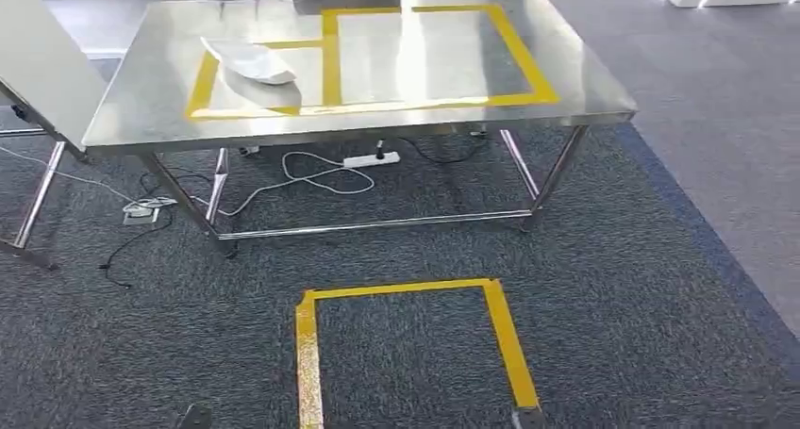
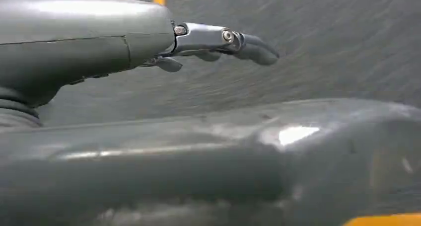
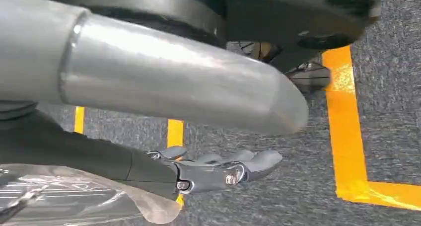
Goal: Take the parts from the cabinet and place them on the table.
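**A bagged part on the table**

Grey carpet lies under both hanging arms. Both hands are spread, empty. Steel table (image 1: 566,80) stands at twelve o'clock (one bag (image 1: 250,61) already there). Next: turn right, away from the table.

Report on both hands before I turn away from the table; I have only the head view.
Observer: In the left wrist view the left hand has its fingers stretched out above the carpet, with nothing in it.
Operator: Now the right one.
Observer: A clear plastic bag lies against the right hand, whose fingers are stretched out; the hand does not grip it.
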`<action>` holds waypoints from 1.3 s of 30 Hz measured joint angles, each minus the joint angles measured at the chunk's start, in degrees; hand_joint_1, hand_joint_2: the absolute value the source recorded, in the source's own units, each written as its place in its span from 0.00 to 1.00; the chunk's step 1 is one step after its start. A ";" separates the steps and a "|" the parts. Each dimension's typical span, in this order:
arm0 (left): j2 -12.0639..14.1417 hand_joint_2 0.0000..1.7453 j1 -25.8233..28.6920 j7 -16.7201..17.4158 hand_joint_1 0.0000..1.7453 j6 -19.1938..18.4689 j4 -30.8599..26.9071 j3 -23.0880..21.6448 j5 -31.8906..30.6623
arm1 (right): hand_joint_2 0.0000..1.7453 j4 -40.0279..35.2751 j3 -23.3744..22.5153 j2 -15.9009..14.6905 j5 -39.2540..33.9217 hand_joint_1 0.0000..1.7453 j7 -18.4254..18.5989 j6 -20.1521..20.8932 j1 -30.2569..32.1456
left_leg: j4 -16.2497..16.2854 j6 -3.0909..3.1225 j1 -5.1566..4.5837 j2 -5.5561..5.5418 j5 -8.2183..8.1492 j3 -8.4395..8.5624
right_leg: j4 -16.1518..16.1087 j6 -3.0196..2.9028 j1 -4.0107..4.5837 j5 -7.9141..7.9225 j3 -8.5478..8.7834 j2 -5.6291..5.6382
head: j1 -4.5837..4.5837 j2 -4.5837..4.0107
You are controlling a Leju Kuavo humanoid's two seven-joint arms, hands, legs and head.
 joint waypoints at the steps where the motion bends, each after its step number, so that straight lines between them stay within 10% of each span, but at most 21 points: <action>1: -0.19 0.00 0.16 0.61 0.00 -0.67 0.13 -0.22 -0.71 | 0.00 0.00 -0.26 0.00 -0.04 0.00 0.00 -0.02 0.08 | 0.17 -0.02 -0.01 0.46 0.02 -0.16 | -0.98 0.08 -0.01 1.22 0.77 -0.02 | 0.02 0.00; 4: -0.81 0.00 0.16 1.17 0.00 -1.57 0.48 -1.33 -2.13 | 0.00 0.00 -0.70 0.00 0.15 0.00 0.20 -0.04 0.03 | 1.07 -0.31 -0.03 1.81 -0.24 -0.41 | -15.13 -0.09 0.01 7.86 8.84 -2.47 | 0.02 0.00; 5: -0.96 0.00 0.18 1.33 0.00 -1.74 0.57 -1.46 -2.96 | 0.00 0.00 -0.72 0.02 0.24 0.00 0.26 0.02 -0.23 | 1.36 -0.68 -0.45 2.33 -0.49 -0.51 | -17.63 -0.27 0.61 6.58 9.97 -4.70 | 0.06 0.00; 9: -1.16 0.00 0.12 1.70 0.00 -2.49 0.96 -3.30 -5.87 | 0.00 0.00 -0.76 0.11 0.33 0.00 0.35 0.07 -0.13 | 1.67 -1.47 -0.56 4.25 -0.39 -0.58 | -17.70 -1.90 0.48 7.55 8.94 -1.91 | -0.07 0.00; 12: -1.14 0.00 0.10 1.96 0.00 -2.55 1.09 -4.81 -7.36 | 0.00 0.00 -0.85 0.13 0.96 0.00 0.37 0.26 -0.27 | 7.36 -2.92 0.18 -0.87 -5.46 -2.62 | -17.93 -2.89 -0.11 8.35 9.09 -0.47 | -0.37 0.00; 15: -1.09 0.00 0.30 2.16 0.00 -2.55 1.38 -5.81 -7.95 | 0.00 0.00 -0.87 0.13 1.18 0.00 0.35 0.48 -0.34 | 19.18 -3.40 0.65 -1.66 -10.40 -7.08 | -17.77 -3.00 -0.11 8.83 8.44 1.71 | -0.37 0.00; 17: -1.09 0.00 0.30 2.18 0.00 -2.55 1.44 -6.19 -7.95 | 0.00 0.00 -0.92 0.13 1.18 0.00 0.37 0.48 -0.13 | 16.39 -3.37 0.88 -1.79 -7.32 -5.60 | -17.57 -2.84 -0.16 8.93 8.34 3.22 | -0.39 0.00; 19: -1.00 0.00 0.26 2.18 0.00 -2.55 1.44 -6.73 -7.97 | 0.00 0.00 -0.96 0.15 1.20 0.00 0.35 0.48 -0.25 | 6.86 -3.10 1.11 -3.28 -1.86 -1.30 | -17.40 -2.65 -0.23 8.99 8.34 4.86 | -0.37 0.00; 21: -0.98 0.00 0.29 2.27 0.00 -2.58 1.64 -6.95 -8.25 | 0.00 0.00 -0.98 0.20 1.20 0.00 0.35 0.50 -0.52 | 2.83 -2.88 1.57 -8.91 -1.20 -0.08 | -16.91 -1.87 -0.12 9.27 7.54 6.23 | -0.33 0.00; 25: -1.16 0.00 0.22 3.08 0.00 -2.75 1.70 -8.10 -10.99 | 0.00 0.00 -0.98 0.17 1.33 0.00 0.79 0.66 -0.13 | 1.72 -1.86 1.78 -5.76 -1.16 -0.30 | -17.11 -0.09 -0.64 10.15 5.32 8.85 | -0.59 0.00; 27: -1.16 0.00 0.01 3.21 0.00 -2.75 1.70 -8.48 -11.36 | 0.00 0.00 -1.01 0.17 1.44 0.00 1.14 0.77 -0.16 | 1.58 -1.14 1.47 -4.11 -0.86 -0.40 | -12.92 0.15 -0.29 7.07 3.37 2.11 | 0.13 0.00; 29: -1.16 0.00 0.28 3.40 0.00 -3.08 1.77 -8.48 -11.34 | 0.00 0.00 -1.00 0.17 1.84 0.00 1.38 0.98 -0.49 | 1.59 -1.03 1.05 -1.67 -0.84 -0.60 | -3.45 0.37 -0.33 2.43 -0.82 0.59 | 0.20 0.00; 31: -1.07 0.00 0.33 3.56 0.00 -3.34 1.81 -8.48 -11.34 | 0.00 0.00 -0.98 0.17 2.12 0.00 1.53 1.18 -0.32 | 1.63 -0.98 0.86 0.25 -0.80 -0.77 | 1.11 0.54 -0.35 1.35 -2.42 0.32 | 0.24 0.00; 34: -1.09 0.00 0.10 3.56 0.00 -3.38 1.81 -8.50 -11.34 | 0.00 0.00 -1.00 0.15 2.14 0.00 1.64 1.18 -0.03 | 1.68 -1.00 0.75 2.19 -0.81 -0.66 | -8.72 0.21 -0.30 6.49 3.99 -0.69 | 0.26 0.00; 35: -1.11 0.00 -0.01 3.62 0.00 -3.43 1.81 -8.57 -11.38 | 0.00 0.00 -1.01 0.15 2.19 0.00 1.60 1.22 -0.22 | 1.74 -1.10 0.67 2.92 -0.87 -0.55 | -15.25 -0.15 -0.21 8.55 7.89 -2.97 | 0.28 0.00; 36: -1.09 0.00 -0.04 3.73 0.00 -3.45 1.81 -8.61 -11.49 | 0.00 0.00 -1.00 0.17 2.25 0.00 1.55 1.33 -0.49 | 1.82 -1.33 0.22 3.43 -0.98 -0.56 | -17.36 -0.43 0.48 7.24 8.81 -5.71 | 0.24 0.00; 39: -1.11 0.00 -0.13 4.06 0.00 -3.49 1.81 -8.74 -11.95 | 0.00 0.00 -0.98 0.17 2.30 0.00 1.40 1.46 -0.31 | 2.04 -1.93 0.06 4.75 -0.82 -0.53 | -17.15 -1.24 0.40 7.95 8.56 -3.49 | 0.07 0.00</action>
